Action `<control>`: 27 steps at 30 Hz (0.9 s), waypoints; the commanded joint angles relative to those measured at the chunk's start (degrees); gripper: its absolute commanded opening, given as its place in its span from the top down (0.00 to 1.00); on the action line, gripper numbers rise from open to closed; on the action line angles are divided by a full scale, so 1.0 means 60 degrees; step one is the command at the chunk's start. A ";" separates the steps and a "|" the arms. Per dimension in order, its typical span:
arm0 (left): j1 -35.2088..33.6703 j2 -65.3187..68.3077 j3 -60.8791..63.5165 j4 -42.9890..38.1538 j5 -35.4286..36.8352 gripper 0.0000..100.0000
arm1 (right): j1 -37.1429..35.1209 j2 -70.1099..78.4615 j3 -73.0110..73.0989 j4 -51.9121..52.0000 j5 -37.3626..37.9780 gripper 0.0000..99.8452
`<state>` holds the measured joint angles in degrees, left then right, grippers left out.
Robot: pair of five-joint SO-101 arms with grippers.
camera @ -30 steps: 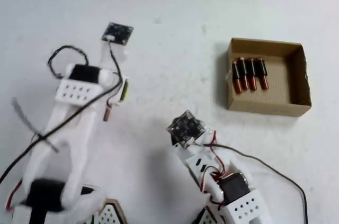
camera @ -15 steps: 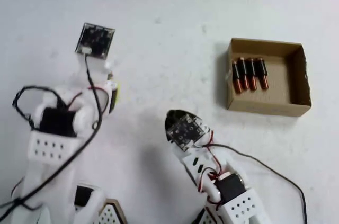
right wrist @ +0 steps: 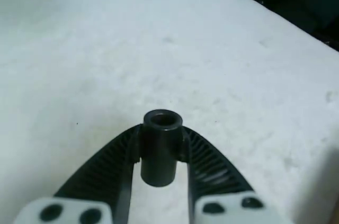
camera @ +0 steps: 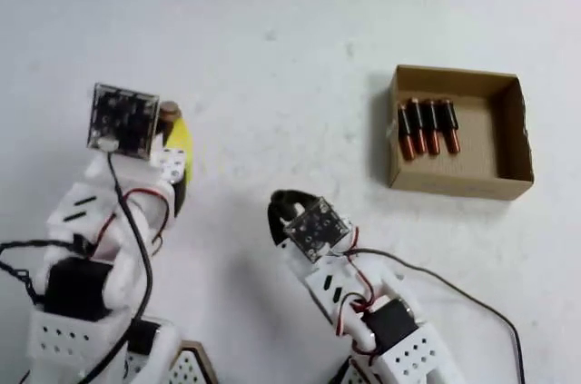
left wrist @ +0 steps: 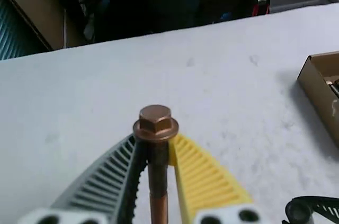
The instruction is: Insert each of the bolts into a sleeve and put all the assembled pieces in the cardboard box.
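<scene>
A: What does each arm have?

B: The left gripper (left wrist: 157, 140) is clamped on a copper bolt (left wrist: 155, 123). The bolt stands upright between the grey and yellow fingers, with its hex head on top and its shaft pointing down. The right gripper (right wrist: 161, 138) is closed on a short black sleeve (right wrist: 160, 152), pinched by its sides with one open end at the fingertips.

A: And where are they relative to each other?

B: From above, the bolt (camera: 169, 113) sits on the left and a little farther out. The right gripper (camera: 285, 206) with the sleeve is to its right and nearer. They are well apart, with bare white surface (camera: 300, 66) between them.

A: So what does joining them depend on?

B: I think it depends on lining up the axes. The bolt's long axis has to match the sleeve's bore, and the shaft end has to go in first. Right now the head is the end facing up. The shaft's tip runs out of the wrist picture, so I can't say how much of it sticks out.

A: And the box?

B: The cardboard box (camera: 454, 186) is on the far right, closer to the right arm. Four assembled pieces (camera: 427, 128) already lie side by side in it, so this looks like a late pair.
</scene>
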<state>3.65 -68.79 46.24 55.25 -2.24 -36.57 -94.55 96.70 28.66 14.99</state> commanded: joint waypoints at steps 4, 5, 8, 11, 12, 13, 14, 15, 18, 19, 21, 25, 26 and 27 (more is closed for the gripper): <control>0.0359 -0.0491 -0.0278 -0.0879 0.0864 0.98 | -0.0095 -0.0154 0.0073 -0.1194 -0.0088 0.98; 0.0564 -0.0491 -0.0308 -0.0894 0.0952 0.98 | -0.0095 -0.0154 0.0073 -0.1385 -0.0088 0.98; 0.1355 -0.0491 -0.0410 -0.1011 0.0952 0.98 | -0.0095 -0.0154 0.0073 -0.1883 -0.0088 0.98; 0.1868 -0.0520 -0.0527 -0.1436 0.0967 0.98 | -0.0095 -0.0154 0.0073 -0.2264 -0.0103 0.98; 0.2015 -0.0520 -0.0542 -0.1568 0.0967 0.98 | -0.0095 -0.0154 0.0073 -0.2366 -0.0176 0.98; 0.2147 -0.0520 -0.0527 -0.1685 0.0967 0.98 | -0.0095 -0.0154 0.0073 -0.2469 -0.0454 0.98; 0.2308 -0.0505 -0.0484 -0.1817 0.0982 0.98 | -0.0095 -0.0154 0.0073 -0.2542 -0.0835 0.98; 0.2484 -0.0491 -0.0484 -0.1919 0.1143 0.98 | -0.0095 -0.0154 0.0073 -0.2601 -0.1245 0.98; 0.2923 -0.0491 -0.0484 -0.1993 0.2403 0.98 | -0.0095 -0.0154 0.0073 -0.2879 -0.1934 0.98; 0.3055 -0.0491 -0.0484 -0.1993 0.2842 0.98 | -0.0095 -0.0154 0.0073 -0.2982 -0.1934 0.98; 0.3187 -0.0505 -0.0484 -0.2051 0.3516 0.98 | -0.0095 -0.0154 0.0073 -0.3099 -0.1919 0.98; 0.3201 -0.0505 -0.0484 -0.2066 0.4205 0.98 | -0.0110 -0.0154 0.0073 -0.3099 -0.1905 0.98; 0.3201 -0.0491 -0.0484 -0.2066 0.4205 0.98 | -0.0110 -0.0154 0.0073 -0.3099 -0.1890 0.98; 0.3201 -0.0491 -0.0469 -0.2139 0.4205 0.98 | -0.0110 -0.0154 0.0073 -0.3099 -0.1890 0.98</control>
<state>21.85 -70.46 46.24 45.49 21.85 -36.75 -94.55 96.70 11.69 4.09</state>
